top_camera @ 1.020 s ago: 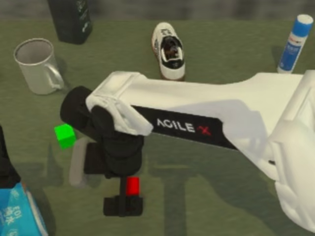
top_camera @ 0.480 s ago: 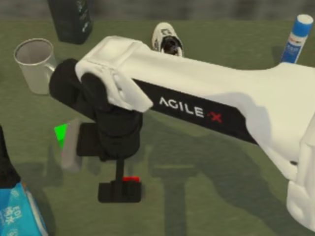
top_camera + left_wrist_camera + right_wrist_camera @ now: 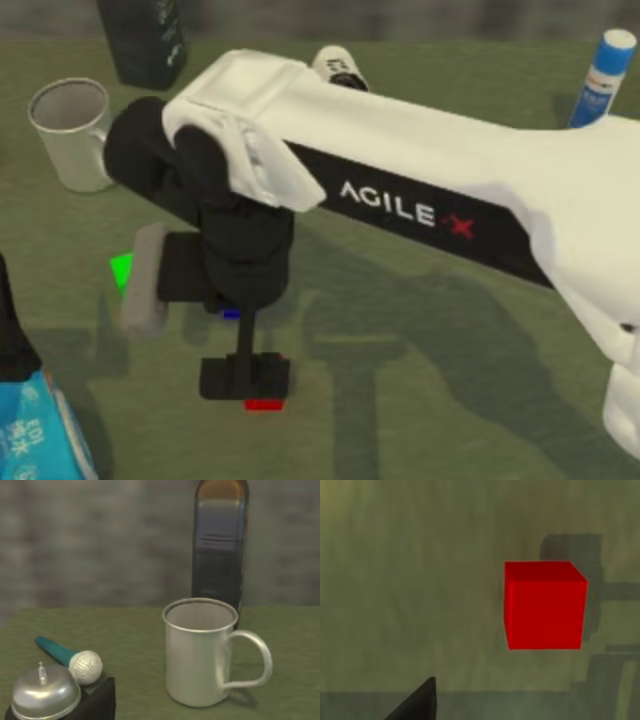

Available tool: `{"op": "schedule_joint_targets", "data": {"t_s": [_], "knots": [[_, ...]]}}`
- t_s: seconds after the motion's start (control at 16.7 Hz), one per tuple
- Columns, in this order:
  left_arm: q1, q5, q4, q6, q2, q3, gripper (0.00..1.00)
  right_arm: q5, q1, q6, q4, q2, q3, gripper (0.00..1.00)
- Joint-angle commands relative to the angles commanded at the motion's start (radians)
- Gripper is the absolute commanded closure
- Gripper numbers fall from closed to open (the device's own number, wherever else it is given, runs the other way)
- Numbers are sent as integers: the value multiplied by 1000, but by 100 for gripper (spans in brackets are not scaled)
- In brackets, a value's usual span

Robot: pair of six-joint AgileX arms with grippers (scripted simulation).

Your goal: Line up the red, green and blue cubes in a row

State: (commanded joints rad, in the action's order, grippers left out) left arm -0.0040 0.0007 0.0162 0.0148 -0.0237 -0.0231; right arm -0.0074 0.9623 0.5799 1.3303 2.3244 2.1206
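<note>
- Right hand point(image 3: 246, 378), lower centre-left of the top view: open, over the red cube point(image 3: 263, 404), which sits free on the tabletop point(image 3: 420, 400).
- Green cube point(image 3: 121, 268) left, part hidden; blue cube point(image 3: 231, 313) barely visible under the arm.
- Open felt-like surface lower right.
- Left hand: partly seen at the left edge.

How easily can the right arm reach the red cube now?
Probably yes: the right gripper hangs directly over the red cube, which sits alone on bare table, nothing crowding it.
</note>
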Motion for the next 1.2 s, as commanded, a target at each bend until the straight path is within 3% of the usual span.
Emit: {"op": "schedule_joint_targets", "data": {"t_s": [0.24,0.48,0.84,1.2], "knots": [[-20,1,98,88,-154,-148,0,-13,-84,-42,-124,-181,-146,0],[-51,0,260,231,-442,-383,0,-32,-233,-125,-327,-518,-426,0],[-110,-4,576,498,-1056,-788,0,-55,-519,-306,-694,-1213,-1027,0],[-166,-6,864,742,-1604,-1160,0,-39,-765,-465,-1029,-1830,-1650,0]]}}
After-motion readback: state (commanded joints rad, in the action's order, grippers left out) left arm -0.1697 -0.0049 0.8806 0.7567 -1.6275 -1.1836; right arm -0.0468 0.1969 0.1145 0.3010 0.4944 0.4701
